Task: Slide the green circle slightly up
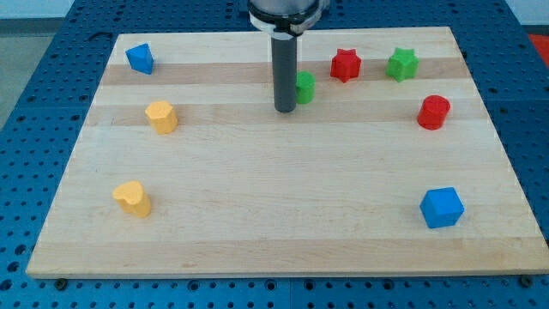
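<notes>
My tip (285, 111) is down on the wooden board (274, 249), upper middle area, not far from the top edge. No claw on this rig, just a straight dark rod, so no spread or pinched state to give.

Green circle (305, 87) sits just beside the rod on the view's right, partly hidden behind it. Looks touching or nearly so; cannot tell which. The tip end sits slightly lower in the view than the circle, at its lower left.

Other blocks:
- Red star (345, 65) near the top edge, right of the green circle, apart from it.
- Green star (401, 64) just right of the red star, also near the top edge.
- Red cylinder (433, 112) toward the right edge, below the green star.
- Blue cube (442, 208) near the bottom right corner.
- Blue block (140, 58) near the top left corner, shape unclear.
- Yellow block (161, 117) toward the left edge, upper half.
- Yellow heart (132, 198) toward the left edge, lower half.

Board rests on a blue perforated table (34, 51).
</notes>
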Controlling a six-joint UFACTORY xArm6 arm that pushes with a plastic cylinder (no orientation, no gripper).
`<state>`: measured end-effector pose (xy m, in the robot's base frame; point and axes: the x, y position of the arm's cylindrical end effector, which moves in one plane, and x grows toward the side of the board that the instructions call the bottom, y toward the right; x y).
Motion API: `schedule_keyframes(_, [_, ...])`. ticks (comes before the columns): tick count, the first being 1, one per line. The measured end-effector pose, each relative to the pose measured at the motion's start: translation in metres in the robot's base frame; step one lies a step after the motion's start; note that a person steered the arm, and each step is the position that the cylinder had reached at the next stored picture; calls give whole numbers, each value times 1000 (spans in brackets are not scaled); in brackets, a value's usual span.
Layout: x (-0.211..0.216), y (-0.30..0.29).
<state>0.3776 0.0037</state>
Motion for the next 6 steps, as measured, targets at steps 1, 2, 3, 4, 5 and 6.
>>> schedule_keyframes(1, [-2, 20])
schedule_keyframes(2, [-5, 33])
schedule_keyframes(3, [-24, 26])
schedule_keyframes(4, [-48, 17])
schedule_keyframes(5, [-48, 2])
schedule_keyframes(6, [-38, -8])
